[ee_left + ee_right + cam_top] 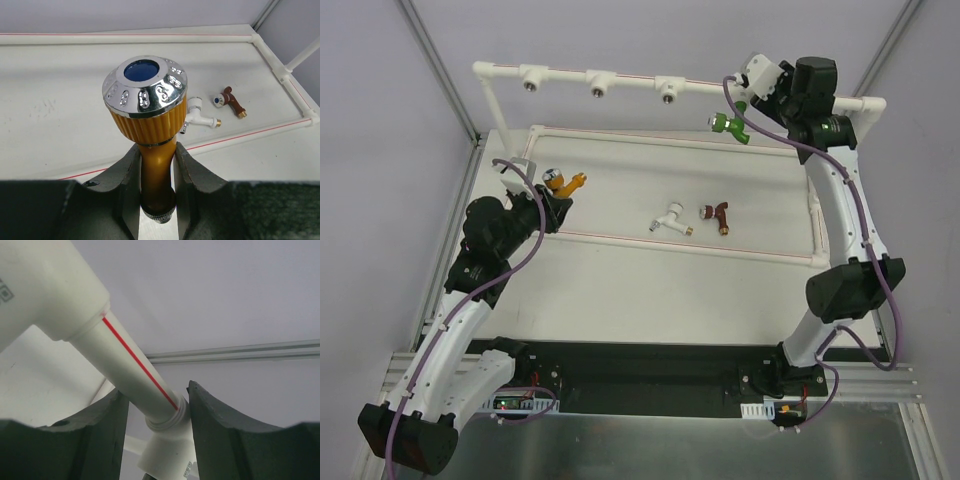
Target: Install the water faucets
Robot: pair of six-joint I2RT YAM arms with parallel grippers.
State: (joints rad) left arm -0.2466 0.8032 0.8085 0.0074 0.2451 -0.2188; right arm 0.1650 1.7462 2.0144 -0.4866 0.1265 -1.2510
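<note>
Left claw: clenched on the orange-gold faucet, its two dark fingers pressing either side of the stem just below the ribbed collar.
Orange-gold faucet: from where I stand it sits up in the claw, chrome knob with a blue cap on top, over the left part of the bench, just inside the low pipe border.
Right claw: up at the far right end of the raised white pipe frame. A pipe with a red stripe runs between its fingers, but I cannot tell whether they are pressing on it.
Green faucet: just below the raised rail, right beside the right claw. Whether it is seated in a fitting I cannot make out.
White faucet: lying on the bench near the middle, inside the border, touched by neither claw.
Dark red faucet: lying just to the right of the white one, close but apart from it.
Sockets: three round ones along the raised rail, none with a faucet in it.
</note>
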